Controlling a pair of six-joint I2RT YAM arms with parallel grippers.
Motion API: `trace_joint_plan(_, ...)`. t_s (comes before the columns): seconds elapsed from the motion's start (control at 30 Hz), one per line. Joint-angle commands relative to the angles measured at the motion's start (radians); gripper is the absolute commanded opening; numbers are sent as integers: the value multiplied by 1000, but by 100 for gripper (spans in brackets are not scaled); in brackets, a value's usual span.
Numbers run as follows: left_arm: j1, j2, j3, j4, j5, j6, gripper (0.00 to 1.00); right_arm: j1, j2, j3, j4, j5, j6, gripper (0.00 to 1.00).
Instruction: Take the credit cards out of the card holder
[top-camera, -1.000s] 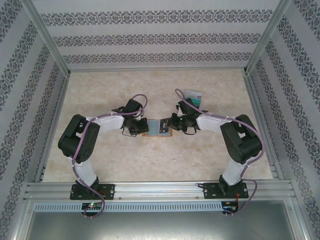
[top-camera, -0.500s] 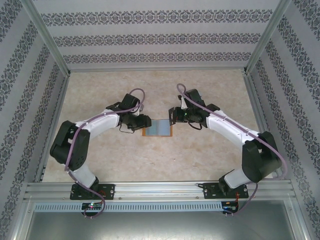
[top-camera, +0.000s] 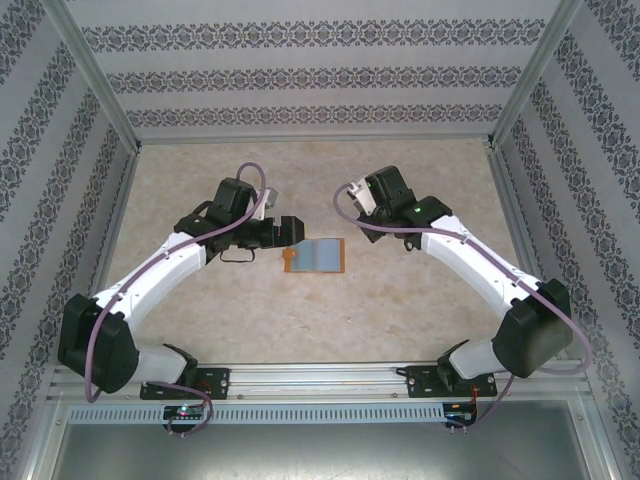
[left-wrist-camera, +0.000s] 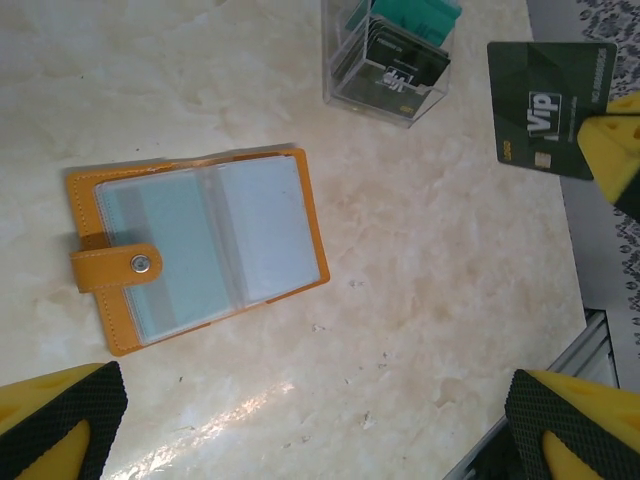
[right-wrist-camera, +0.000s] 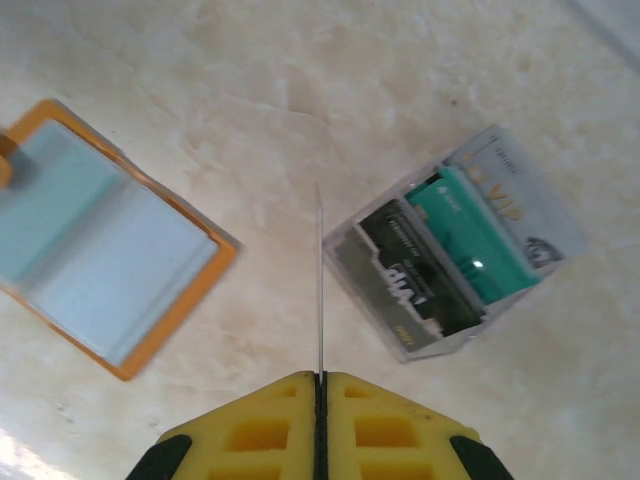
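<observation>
From above, the card holder lies open and flat on the marbled table, near its middle. The long axis runs left to right, and the orange strap tab is at the left end. The left gripper hangs just far and left of the holder. The right arm reaches in from the right, and its tip is farther back and to the right of the holder. From the right wrist, the right gripper has its yellow fingers pressed together on a credit card. The card is seen edge-on as a thin line running straight out from the fingertips. The open holder is to its left, lying at a slant, and a clear box of teal, black and grey cards is to its right. From the left wrist, the left gripper's jaws are spread wide and hold nothing. A black-padded fingertip shows in each lower corner. The holder lies between and beyond them, nearer the left finger, with its snap tab pointing left. The left sleeve is pale teal, and the right sleeve is pale grey-blue. The clear box stands far and right of the holder. Farther right, the dark green card marked VIP hangs off the table in the right gripper's yellow finger.
</observation>
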Motion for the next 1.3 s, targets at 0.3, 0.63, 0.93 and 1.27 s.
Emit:
trace_joint_plan(0.3,9,-43,-6,-70,-82,65,100,-76,215,120,-44,160,-492,0)
trace_joint_plan(0.63,15,-5,15,-75,-103,79,100,-102,351,179,-22,130,-547,0)
trace_joint_plan(0.93,25,5,16,-83,-113,85,100,-115,424,172,-7,113,-545,0)
trace_joint_plan(1.27,33,9,15,-81,-111,84,100,-144,445,186,28,154,-538,0)
